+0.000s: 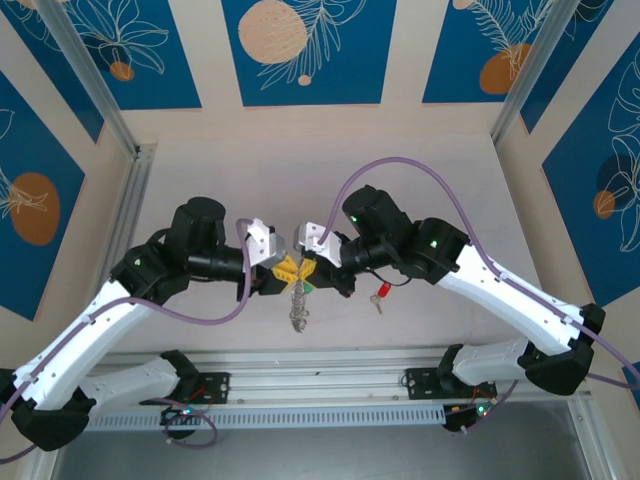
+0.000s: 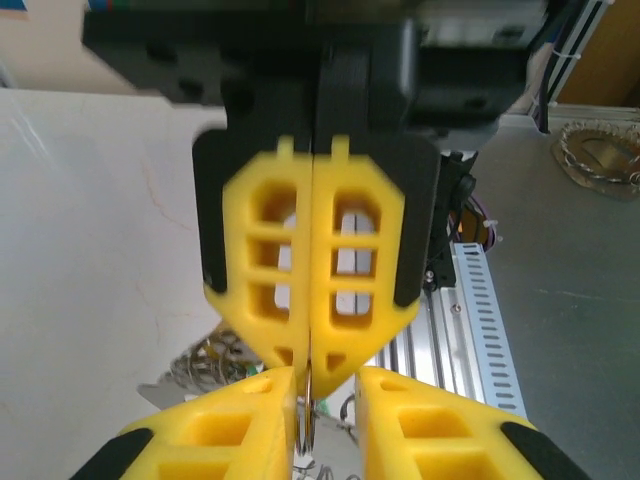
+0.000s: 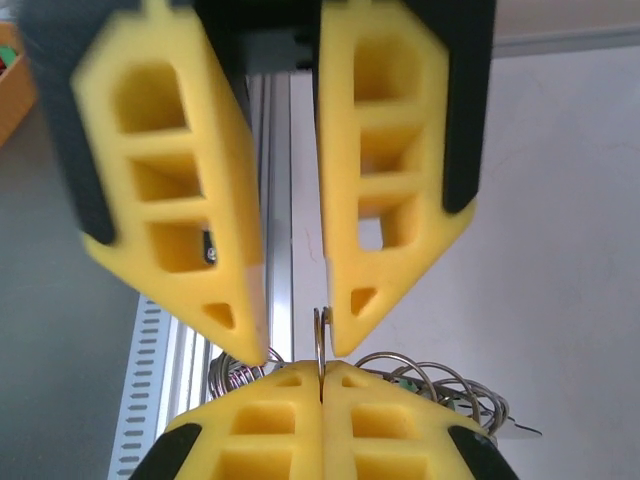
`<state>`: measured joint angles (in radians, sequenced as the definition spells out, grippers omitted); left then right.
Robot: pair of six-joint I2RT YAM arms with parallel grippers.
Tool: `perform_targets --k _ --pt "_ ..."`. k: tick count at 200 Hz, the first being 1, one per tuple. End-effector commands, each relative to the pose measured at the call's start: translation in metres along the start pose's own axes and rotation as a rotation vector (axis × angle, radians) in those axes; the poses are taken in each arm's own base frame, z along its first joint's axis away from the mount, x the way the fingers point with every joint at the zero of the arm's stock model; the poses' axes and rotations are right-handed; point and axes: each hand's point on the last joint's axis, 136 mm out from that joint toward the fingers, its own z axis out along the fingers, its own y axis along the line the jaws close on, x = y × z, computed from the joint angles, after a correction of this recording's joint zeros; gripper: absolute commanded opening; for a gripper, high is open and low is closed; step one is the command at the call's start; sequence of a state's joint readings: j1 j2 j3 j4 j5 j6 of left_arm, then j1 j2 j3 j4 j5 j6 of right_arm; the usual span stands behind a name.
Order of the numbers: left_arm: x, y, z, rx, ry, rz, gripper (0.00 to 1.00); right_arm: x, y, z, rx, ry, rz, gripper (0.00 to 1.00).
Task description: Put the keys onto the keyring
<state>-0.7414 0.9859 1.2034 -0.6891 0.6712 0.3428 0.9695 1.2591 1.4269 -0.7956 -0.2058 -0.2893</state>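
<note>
Both grippers meet over the middle of the table. The keyring (image 1: 298, 310) is a grey coiled chain that hangs below them with a small green tag. My right gripper (image 1: 308, 268) (image 3: 322, 370) is shut on the keyring's small ring (image 3: 320, 335), which stands edge-on. My left gripper (image 1: 283, 268) (image 2: 325, 382) faces it with its jaws apart around that same ring (image 2: 308, 410), which lies against one finger (image 2: 240, 425). The red-headed key (image 1: 380, 293) lies on the table under the right arm, just right of the grippers, and neither gripper holds it.
An aluminium rail (image 1: 320, 365) (image 2: 470, 320) with a slotted cable duct runs along the near edge, just in front of the hanging chain. Metal frame posts (image 1: 130, 150) stand at the table's left and right. A round dish (image 2: 600, 155) sits off the table on a grey surface.
</note>
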Motion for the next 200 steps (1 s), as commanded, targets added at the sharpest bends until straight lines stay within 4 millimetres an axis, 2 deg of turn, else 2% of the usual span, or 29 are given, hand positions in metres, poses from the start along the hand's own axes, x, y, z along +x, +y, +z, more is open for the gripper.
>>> perform_targets --k 1,161,200 --pt "-0.020 -0.006 -0.007 0.013 -0.055 0.050 0.26 -0.005 0.000 -0.005 0.014 -0.003 -0.026 0.00" --pt "-0.005 0.002 0.003 0.007 0.004 0.026 0.27 -0.018 0.009 -0.017 -0.009 -0.071 -0.053 0.00" --pt "0.000 0.003 0.005 0.004 0.018 0.021 0.22 -0.019 0.009 -0.018 -0.010 -0.076 -0.056 0.00"
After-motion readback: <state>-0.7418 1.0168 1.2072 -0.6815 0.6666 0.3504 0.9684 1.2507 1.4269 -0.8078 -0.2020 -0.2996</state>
